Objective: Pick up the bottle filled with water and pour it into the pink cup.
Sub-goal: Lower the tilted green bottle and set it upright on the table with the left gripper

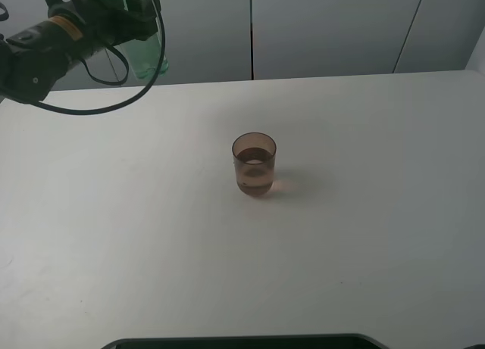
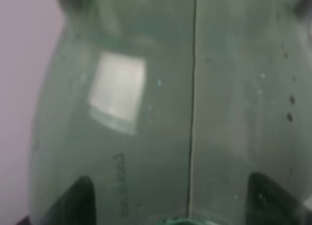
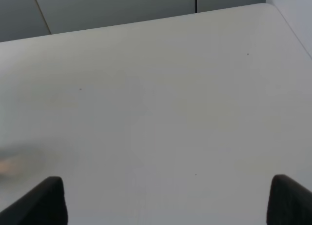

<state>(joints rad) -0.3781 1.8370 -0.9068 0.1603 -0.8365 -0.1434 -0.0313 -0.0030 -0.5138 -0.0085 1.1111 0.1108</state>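
My left gripper (image 1: 125, 20) is clamped on the bottle (image 1: 149, 57), and I hold it in the air over the far left corner of the bench (image 1: 379, 228). The bottle is tilted, with one end hanging down toward the bench and the other cut off by the top of the high view (I cannot tell which end is the neck). From my left wrist the bottle (image 2: 146, 112) fills nearly the whole picture: green-tinted wall, a pale square reflection, a few droplets on the plastic, and a thin dark line running down it. My two dark fingertips (image 2: 73, 203) sit at either side of it, pressed to the plastic.

The cup (image 1: 254, 163) stands upright near the middle of the bench, well apart from the bottle and clear of both arms. It looks to have some liquid in it, with a level showing partway up the wall.

My right gripper (image 3: 165, 205) is wide, its two black tips far apart with nothing between them, and only bare bench (image 3: 170, 88) lies below it. A black cable (image 1: 114, 99) loops under my left arm.
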